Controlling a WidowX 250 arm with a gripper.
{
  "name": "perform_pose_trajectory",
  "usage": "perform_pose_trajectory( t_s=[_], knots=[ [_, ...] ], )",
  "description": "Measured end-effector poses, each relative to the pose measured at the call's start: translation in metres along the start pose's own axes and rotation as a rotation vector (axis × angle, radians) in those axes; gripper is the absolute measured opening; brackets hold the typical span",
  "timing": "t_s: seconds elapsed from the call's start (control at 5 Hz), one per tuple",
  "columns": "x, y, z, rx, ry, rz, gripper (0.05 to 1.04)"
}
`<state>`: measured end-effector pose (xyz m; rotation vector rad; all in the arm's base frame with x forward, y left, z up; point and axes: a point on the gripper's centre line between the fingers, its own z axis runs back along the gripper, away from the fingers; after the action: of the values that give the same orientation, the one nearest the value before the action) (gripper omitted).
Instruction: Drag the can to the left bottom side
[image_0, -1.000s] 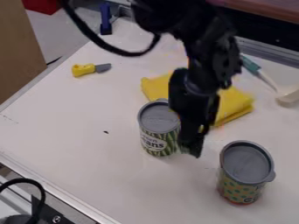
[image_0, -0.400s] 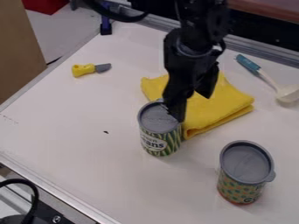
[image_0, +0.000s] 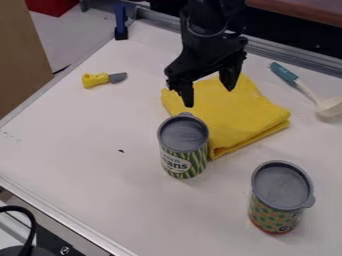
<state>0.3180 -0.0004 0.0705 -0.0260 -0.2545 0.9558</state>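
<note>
From where I stand, looking down through the camera view, I judge that the job looks finished. The striped can (image_0: 182, 155) stands upright around the middle of the white table (image_0: 80, 175), and the dotted can (image_0: 277, 207) stands upright nearer the bottom right. The striped one is at the left bottom side of the yellow cloth. The task says only "the can", so I can't be certain which one is meant; my guess is the striped one, since the gripper (image_0: 210, 96) is nearest to it. That gripper is just behind it, over the yellow cloth, its two fingers spread well apart with nothing held between them. What seems left is none of the main work, only backing the open gripper up and away from the can.

Counting up, I make it two cans, both with grey lids; one folded yellow cloth (image_0: 234, 115), just beside the striped can; one toy knife (image_0: 103, 79) with a yellow handle, toward the upper left; one spoon (image_0: 286, 75) with a teal handle, at the right; and one blue clamp (image_0: 121, 22) by the far edge.
</note>
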Motion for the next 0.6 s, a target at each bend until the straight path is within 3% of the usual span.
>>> perform_pose_trajectory(
  t_s=[0.2, 0.4, 0.6],
  knots=[
    [0.012, -0.005, -0.005, 0.043, -0.019, -0.088, 0.999],
    [0.021, -0.010, -0.020, 0.115, -0.019, -0.141, 0.999],
    [0.021, -0.009, -0.020, 0.123, -0.018, -0.147, 0.999]
  ],
)
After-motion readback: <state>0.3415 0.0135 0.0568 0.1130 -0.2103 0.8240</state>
